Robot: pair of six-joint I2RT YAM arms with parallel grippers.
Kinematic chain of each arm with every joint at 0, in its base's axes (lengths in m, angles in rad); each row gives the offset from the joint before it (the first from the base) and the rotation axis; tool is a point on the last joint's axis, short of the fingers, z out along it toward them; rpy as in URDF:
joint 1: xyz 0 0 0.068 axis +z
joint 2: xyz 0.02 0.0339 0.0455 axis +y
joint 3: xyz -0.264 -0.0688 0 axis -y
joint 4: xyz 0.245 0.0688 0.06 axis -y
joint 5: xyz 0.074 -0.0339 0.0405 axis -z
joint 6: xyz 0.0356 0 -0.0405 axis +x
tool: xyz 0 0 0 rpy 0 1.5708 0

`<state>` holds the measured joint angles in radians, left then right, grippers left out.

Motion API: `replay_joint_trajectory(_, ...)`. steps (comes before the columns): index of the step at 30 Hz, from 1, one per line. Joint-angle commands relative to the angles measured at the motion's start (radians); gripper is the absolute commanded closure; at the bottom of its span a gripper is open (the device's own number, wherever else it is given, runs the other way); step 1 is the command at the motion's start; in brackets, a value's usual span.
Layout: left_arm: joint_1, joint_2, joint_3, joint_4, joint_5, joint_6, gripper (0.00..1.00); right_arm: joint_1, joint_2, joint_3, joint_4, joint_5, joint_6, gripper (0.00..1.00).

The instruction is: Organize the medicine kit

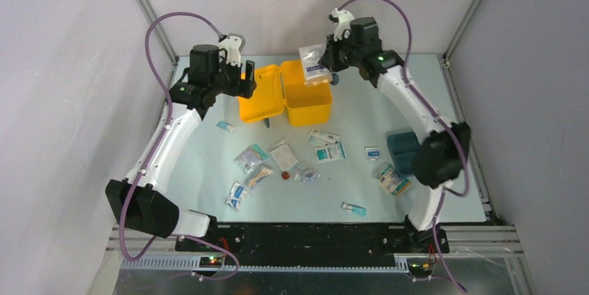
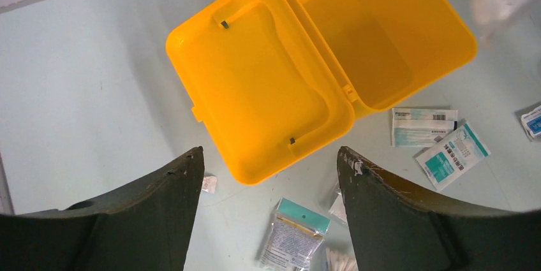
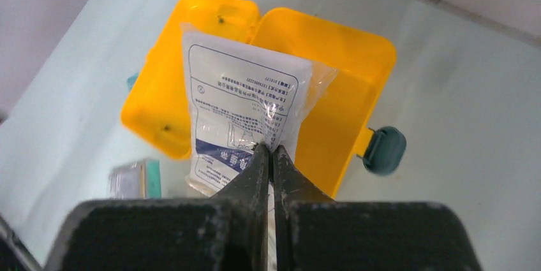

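Observation:
The yellow medicine kit [image 1: 285,94] lies open at the back middle of the table, lid [image 2: 255,73] flat to the left, empty tub [image 2: 383,35] to the right. It also shows in the right wrist view [image 3: 338,80]. My right gripper [image 3: 270,148] is shut on a clear packet with blue print [image 3: 242,105] and holds it above the tub [image 1: 314,64]. My left gripper [image 2: 271,156] is open and empty, hovering just left of the lid [image 1: 244,76]. Its dark fingers [image 2: 172,182] stand wide apart.
Several sachets and packets lie in front of the kit, among them a teal-topped bag [image 1: 251,156], white-and-teal sachets [image 1: 329,150] and a small vial [image 1: 353,208]. A dark teal tray [image 1: 401,150] sits at the right, partly under the right arm. The kit's teal latch [image 3: 383,150] sticks out.

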<state>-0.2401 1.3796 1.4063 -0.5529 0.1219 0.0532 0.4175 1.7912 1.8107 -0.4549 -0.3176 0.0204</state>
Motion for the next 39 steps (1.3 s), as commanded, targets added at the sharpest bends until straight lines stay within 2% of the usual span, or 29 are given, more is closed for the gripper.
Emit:
replay_joint_trajectory(1, 0.014, -0.048, 0.017, -0.003, -0.019, -0.048, 0.2, 0.03, 0.179, 0.141, 0.022, 0.181, 0.197, 1.0)
replay_joint_trajectory(5, 0.024, -0.06, -0.002, -0.005, -0.029, -0.055, 0.2, 0.05, 0.3, 0.235, 0.032, 0.272, 0.256, 1.0)
replay_joint_trajectory(11, 0.043, -0.073, -0.02, -0.006, -0.04, -0.055, 0.2, 0.075, 0.476, 0.382, 0.023, 0.265, 0.272, 1.0)
replay_joint_trajectory(15, 0.052, -0.078, -0.031, -0.008, -0.045, -0.055, 0.2, 0.078, 0.562, 0.425, 0.009, 0.28, 0.27, 1.0)
replay_joint_trajectory(30, 0.068, -0.073, -0.03, -0.009, -0.045, -0.055, 0.19, 0.085, 0.614, 0.321, 0.027, 0.198, 0.234, 1.0)
replay_joint_trajectory(33, 0.069, -0.067, -0.035, -0.009, -0.039, -0.057, 0.19, 0.084, 0.615, 0.316, 0.036, 0.197, 0.231, 0.94)
replay_joint_trajectory(39, 0.069, -0.044, -0.032, -0.009, -0.024, -0.067, 0.19, 0.074, 0.61, 0.349, 0.046, 0.165, 0.239, 0.7)
